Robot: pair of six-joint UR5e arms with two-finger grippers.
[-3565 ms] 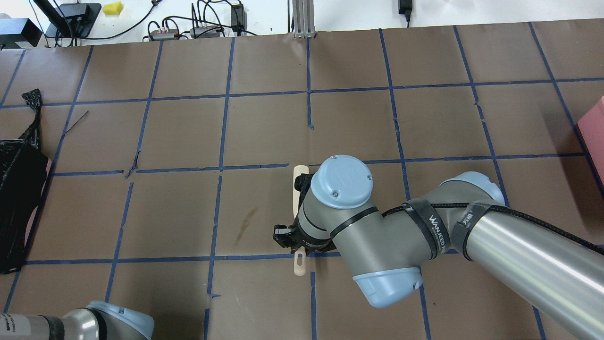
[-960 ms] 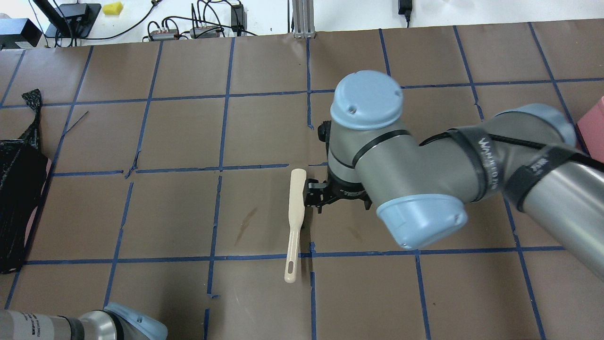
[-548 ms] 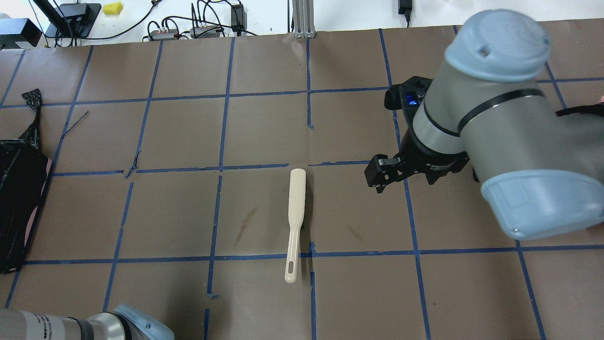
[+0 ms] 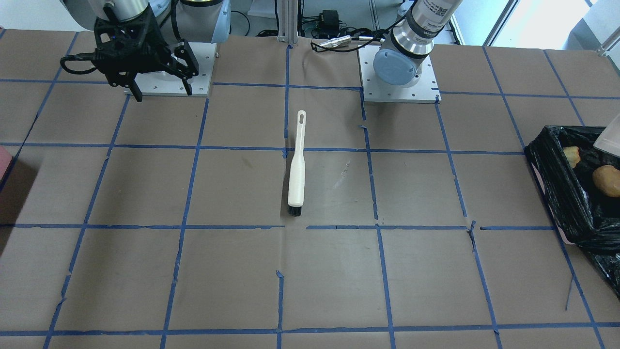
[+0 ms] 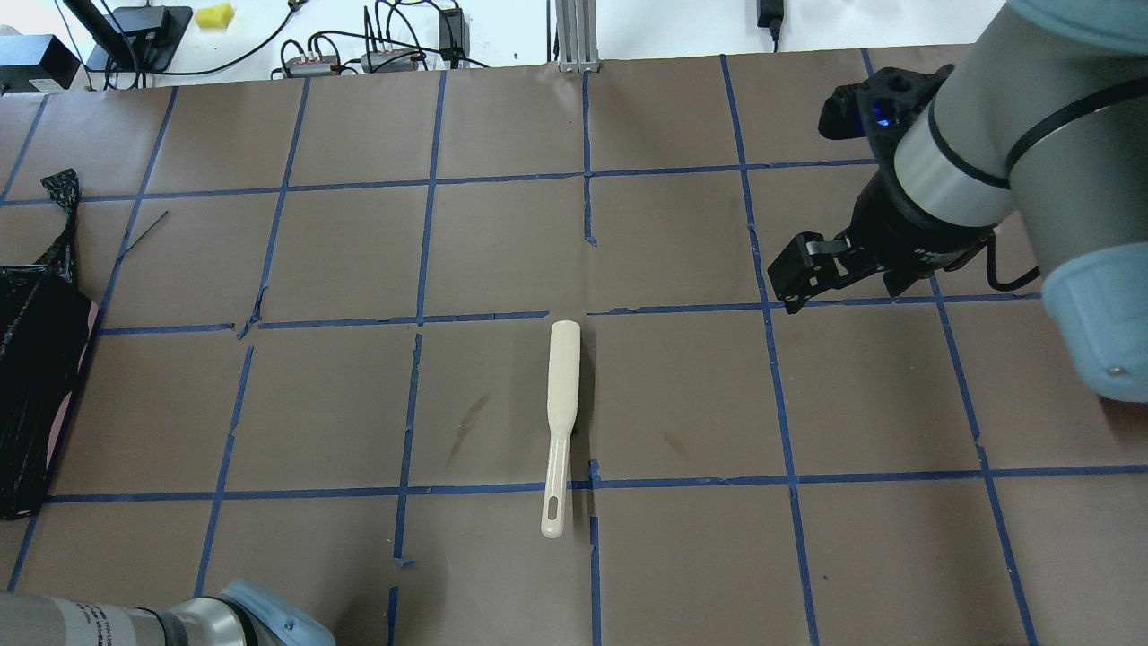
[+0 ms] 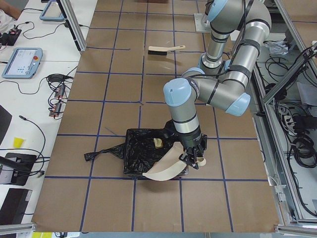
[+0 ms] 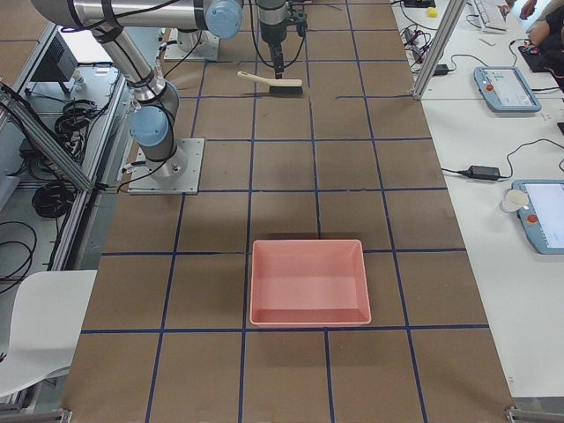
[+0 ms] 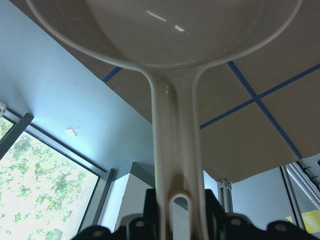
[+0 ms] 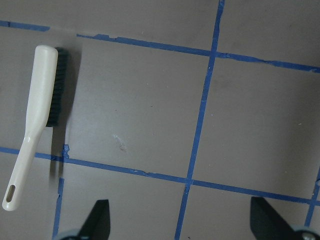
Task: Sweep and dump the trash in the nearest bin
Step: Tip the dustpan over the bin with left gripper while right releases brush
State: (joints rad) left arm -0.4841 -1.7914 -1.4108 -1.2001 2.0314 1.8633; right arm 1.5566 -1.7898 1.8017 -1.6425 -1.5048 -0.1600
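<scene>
Table [image 4: 145,271], binned trash [image 4: 605,180] by dustpan [image 6: 166,168] in left pincer [image 6: 192,159]

Brown table [image 5: 359,251] gridded with blue tape [image 5: 432,184]; a window [image 8: 30,195] shows, apparently, trees [image 8: 55,222].

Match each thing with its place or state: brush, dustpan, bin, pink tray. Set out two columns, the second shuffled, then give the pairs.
1 brush
2 dustpan
3 bin
4 pink tray

a holds food pieces
b lies flat on the table, untouched
c gripped by the left gripper, tilted over the bin
d sits at the table's end on the robot's right

Pairs: 1-b, 2-c, 3-a, 4-d
</scene>
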